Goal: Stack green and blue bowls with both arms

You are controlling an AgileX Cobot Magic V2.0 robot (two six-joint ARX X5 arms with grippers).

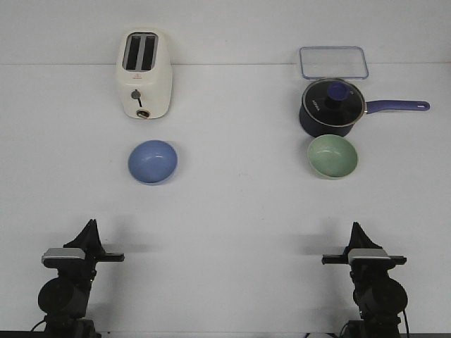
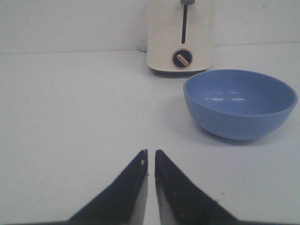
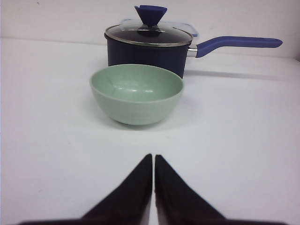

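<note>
Both our clenched grippers, left gripper (image 1: 90, 227) and right gripper (image 1: 356, 229), wait at the near edge; we should open each 1 squarely before blue bowl (image 1: 152, 162) and green bowl (image 1: 332, 155).

Even, bright overhead light washes the white table (image 1: 232, 211) almost shadowless in the front view, with only faint grey shadows beside each arm and under the blue bowl (image 1: 153, 162) and green bowl (image 1: 332, 155). Small highlights glint inside both bowls in the wrist views, and the saucepan's glass lid (image 3: 149, 33) carries a soft sheen. Focus is fair on the bowls; the dark fingertips (image 2: 140, 187) nearest each wrist camera are soft-edged. The toaster (image 2: 180, 37) looks slightly hazy.
</note>
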